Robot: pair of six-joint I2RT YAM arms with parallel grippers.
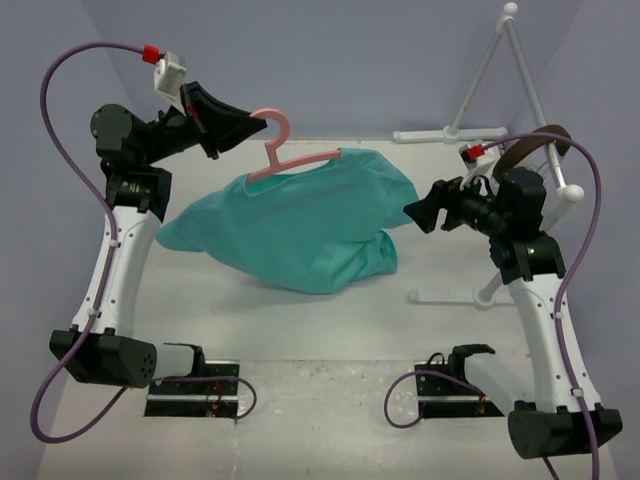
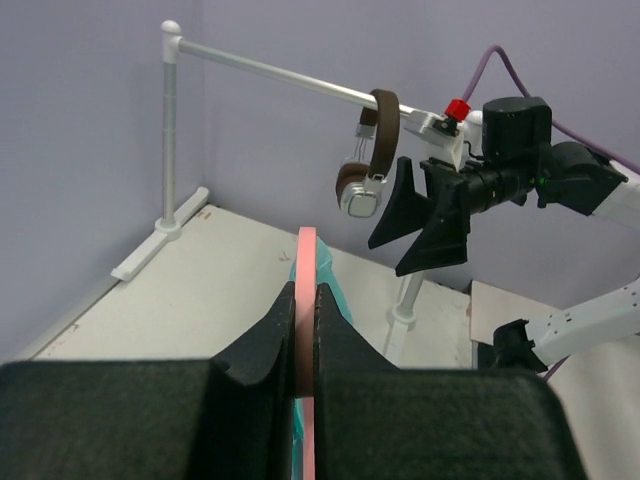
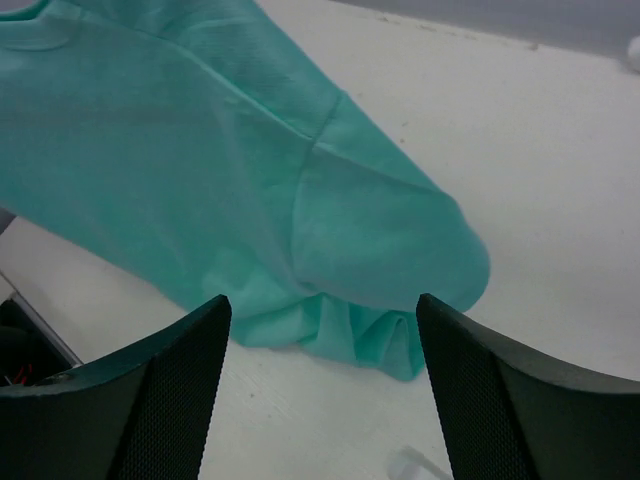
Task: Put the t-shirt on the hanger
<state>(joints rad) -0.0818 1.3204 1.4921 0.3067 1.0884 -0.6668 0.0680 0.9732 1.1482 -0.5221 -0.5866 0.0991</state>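
The teal t-shirt (image 1: 300, 225) hangs from the pink hanger (image 1: 275, 150) inside its neck; the hook and part of one arm show above the collar. My left gripper (image 1: 240, 128) is shut on the hanger's hook, and in the left wrist view the pink strip (image 2: 306, 300) sits pinched between the fingers. My right gripper (image 1: 418, 212) is open and empty, just right of the shirt's right sleeve. In the right wrist view the sleeve and folded hem (image 3: 380, 260) lie ahead of the open fingers (image 3: 180, 380).
A white tubular rack (image 1: 500, 80) stands at the back right, with brown headphones (image 1: 535, 145) hanging on its bar, close behind my right arm. The rack's foot (image 1: 450, 295) lies right of the shirt. Purple walls close in the back and sides.
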